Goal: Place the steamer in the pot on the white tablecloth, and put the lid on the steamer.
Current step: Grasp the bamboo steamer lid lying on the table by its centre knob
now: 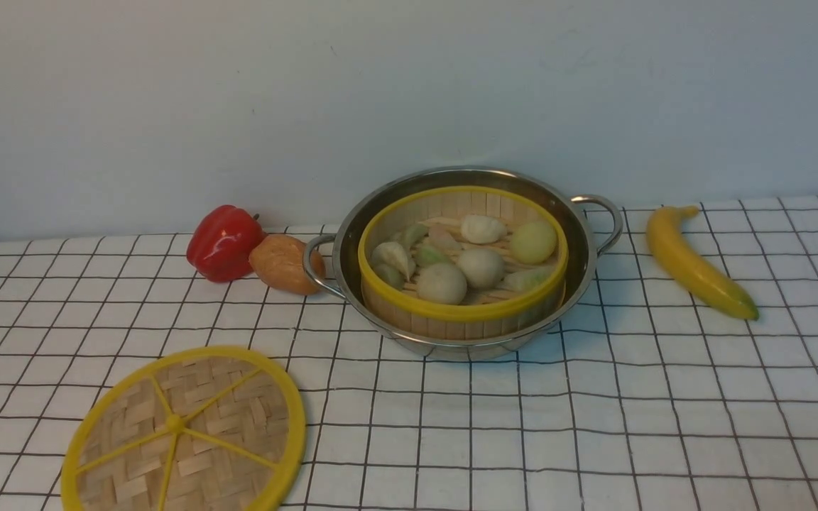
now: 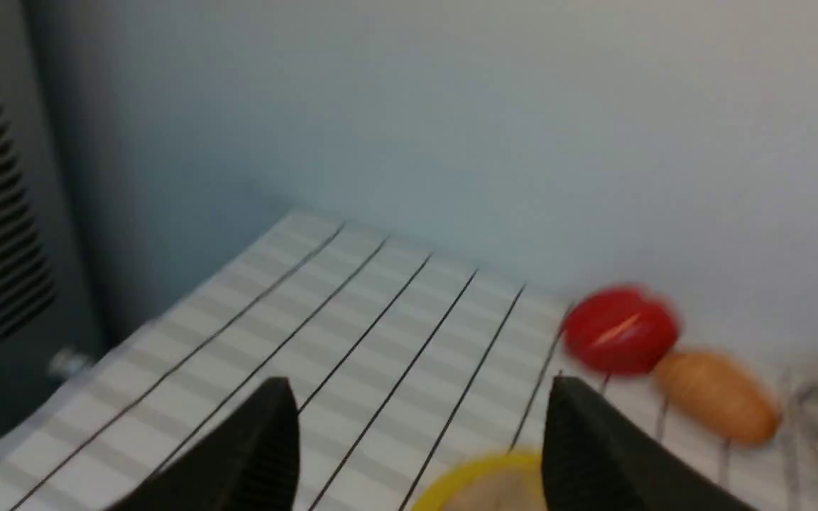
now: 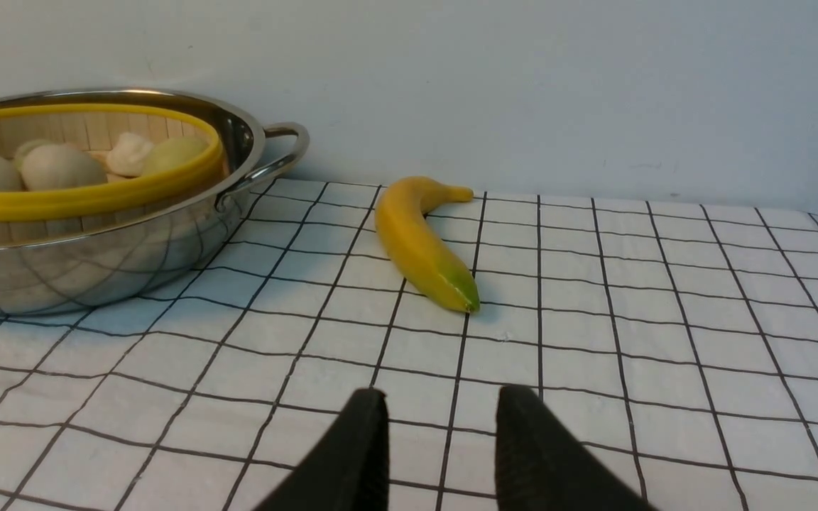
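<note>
The steamer (image 1: 462,310), a bamboo basket with yellow rims holding pale dumplings and buns, sits inside the shiny pot (image 1: 466,174) on the white tablecloth (image 1: 593,426). The lid (image 1: 182,433), a flat woven disc with yellow rim and spokes, lies on the cloth at the front left. Neither gripper shows in the front view. In the blurred left wrist view my left gripper (image 2: 420,397) is open and empty short of the lid, whose far rim shows beyond the fingers. In the right wrist view my right gripper (image 3: 441,401) is open and empty over bare cloth, to the right of the pot (image 3: 96,262) and steamer (image 3: 96,199).
A red pepper (image 1: 224,243) and an orange-brown toy food (image 1: 282,264) lie just left of the pot's left handle. A banana (image 1: 696,262) lies right of the pot, also in the right wrist view (image 3: 420,245). A wall stands close behind the table.
</note>
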